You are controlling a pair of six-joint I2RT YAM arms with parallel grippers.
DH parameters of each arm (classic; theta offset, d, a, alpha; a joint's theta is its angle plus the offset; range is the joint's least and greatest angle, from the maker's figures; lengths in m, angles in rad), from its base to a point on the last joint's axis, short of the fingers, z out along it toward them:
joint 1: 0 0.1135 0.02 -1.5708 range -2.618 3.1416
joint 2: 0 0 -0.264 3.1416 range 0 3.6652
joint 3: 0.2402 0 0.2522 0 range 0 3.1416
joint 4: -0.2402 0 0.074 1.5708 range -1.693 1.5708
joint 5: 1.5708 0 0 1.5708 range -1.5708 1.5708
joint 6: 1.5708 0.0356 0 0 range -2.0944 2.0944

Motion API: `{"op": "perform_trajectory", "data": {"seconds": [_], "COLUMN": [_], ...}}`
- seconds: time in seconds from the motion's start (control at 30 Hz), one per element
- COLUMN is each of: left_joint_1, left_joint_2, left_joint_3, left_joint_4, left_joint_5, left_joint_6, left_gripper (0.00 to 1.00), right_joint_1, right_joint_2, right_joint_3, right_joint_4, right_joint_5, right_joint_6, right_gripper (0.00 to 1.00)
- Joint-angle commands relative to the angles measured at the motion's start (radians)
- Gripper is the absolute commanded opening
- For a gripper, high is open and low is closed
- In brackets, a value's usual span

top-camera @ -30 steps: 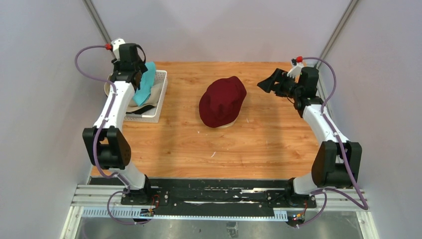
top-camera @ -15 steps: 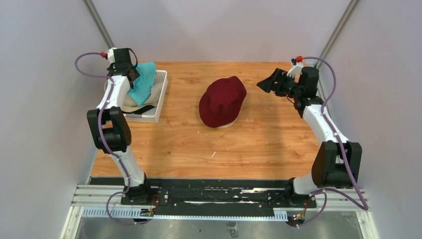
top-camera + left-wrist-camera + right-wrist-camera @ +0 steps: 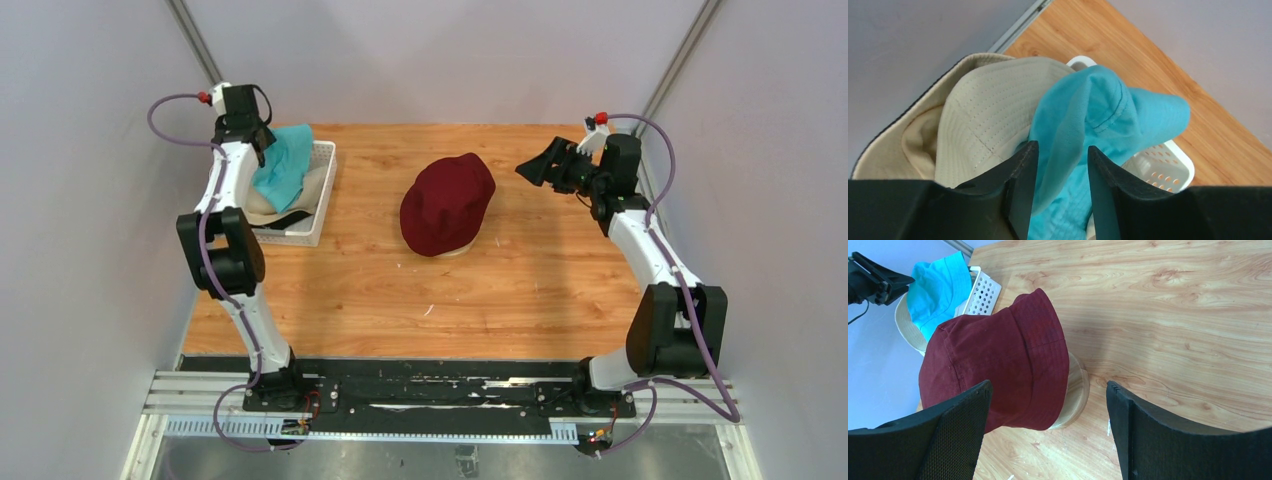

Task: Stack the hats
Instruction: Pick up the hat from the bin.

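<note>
Top external view, far left: the left gripper [image 3: 262, 148] hangs over the white basket [image 3: 322, 215] at the table's [image 3: 400, 300] back-left corner. Its 2 fingers are closing around a raised fold of the teal hat [image 3: 285, 165]. The left wrist view shows that fold filling the narrow gap between the jaws, with the rest of the hat draping down and away toward the basket's far rim. The grip looks chosen so that only this 1 hat comes up. The beige hat [image 3: 983, 110] lies free beneath it, crown up in the basket and touching the teal cloth on the left. A dark strip of another hat [image 3: 290, 220] shows at the basket's near side.

At the table's centre the maroon hat [image 3: 447, 203] sits tilted over the wooden stand [image 3: 1075, 390], whose base peeks out under the brim. I judge this to be the bottom of the stack, so the teal hat belongs on top of it. The 2 are well apart, with bare wood between.

On the right, the right gripper [image 3: 535, 170] hovers with its jaws spread wide and nothing in them. It faces the maroon hat from near its right side without touching it, probably waiting to steady or receive.
</note>
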Motion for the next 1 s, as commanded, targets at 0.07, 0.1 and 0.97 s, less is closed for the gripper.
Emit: {"op": "perform_trajectory", "data": {"seconds": [0.07,0.1,0.97], "left_joint_1": [0.019,0.020,-0.032], "left_joint_2": [0.051,0.055,-0.408], "left_joint_3": [0.041,0.046,-0.072], "left_joint_4": [-0.038,-0.042,0.159], "left_joint_5": [0.051,0.055,0.523], "left_joint_6": [-0.008,-0.009,-0.124], "left_gripper": [0.46,0.46,0.00], "right_joint_1": [0.018,0.019,0.021], "right_joint_2": [-0.023,-0.023,-0.088], "right_joint_3": [-0.002,-0.002,0.004], "right_joint_4": [0.027,0.028,0.073], "right_joint_5": [-0.017,-0.018,-0.061], "right_joint_6": [0.009,0.008,0.030], "right_gripper": [0.84,0.83,0.83]}}
